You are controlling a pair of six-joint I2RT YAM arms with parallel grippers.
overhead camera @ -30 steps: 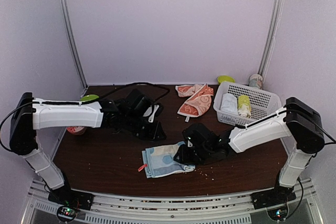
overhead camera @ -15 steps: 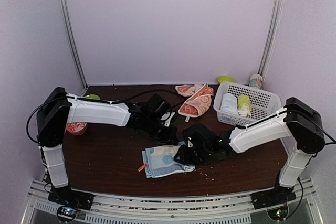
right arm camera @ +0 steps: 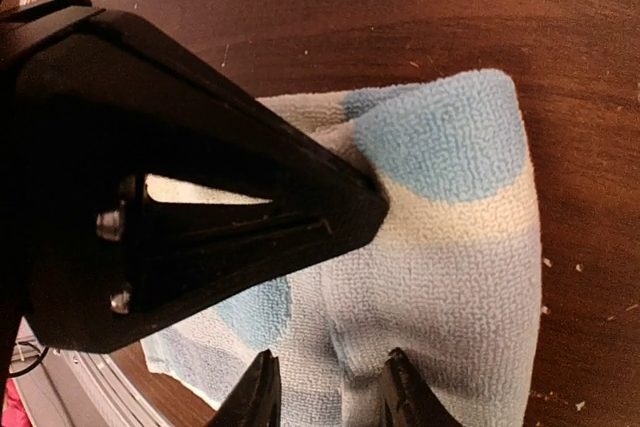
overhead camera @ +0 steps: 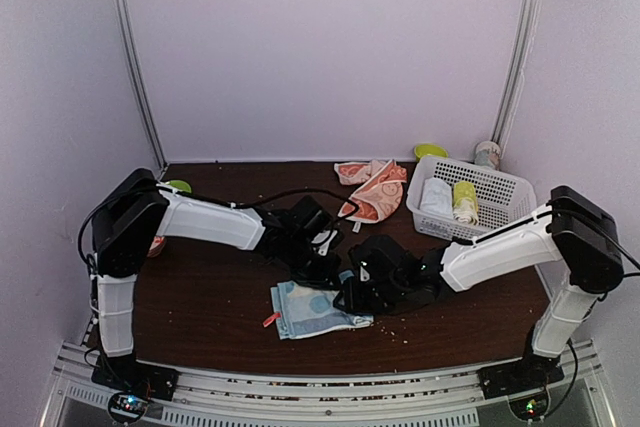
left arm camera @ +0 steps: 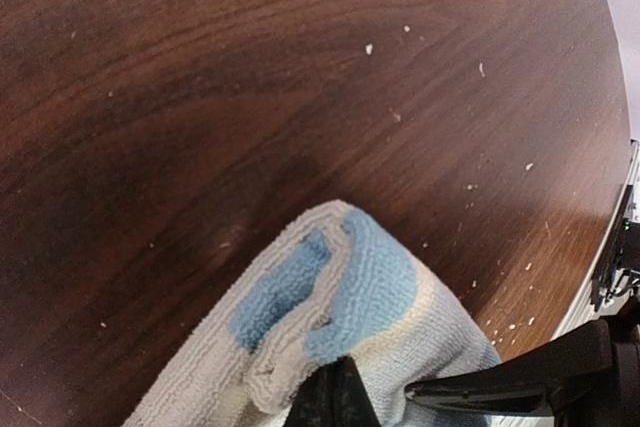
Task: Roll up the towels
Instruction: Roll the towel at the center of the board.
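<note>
**Light blue dotted cloth towel** (overhead camera: 312,309): lies partly folded on the dark wooden surface (overhead camera: 200,297), close to the front edge. Bare wood stays open to its left and in front. The pile is looped terry with darker blue patches and a cream band. One corner stands up in a soft fold.

**Left end effector** (left arm camera: 335,395): closed, with its tip touching that raised fold. Whether any cloth is pinched cannot be told.

**Right end effector** (right arm camera: 330,387): fingers parted and resting on the towel with a ridge of cloth between them, just beside the left one. Both arms crowd the towel's far right side.

**Behind, well apart:** a crumpled orange cloth towel with cream patterns (overhead camera: 375,192).

**Right rear:** a white plastic basket (overhead camera: 500,192) holding a white roll (overhead camera: 437,197) and a yellow-green roll (overhead camera: 465,202).
</note>
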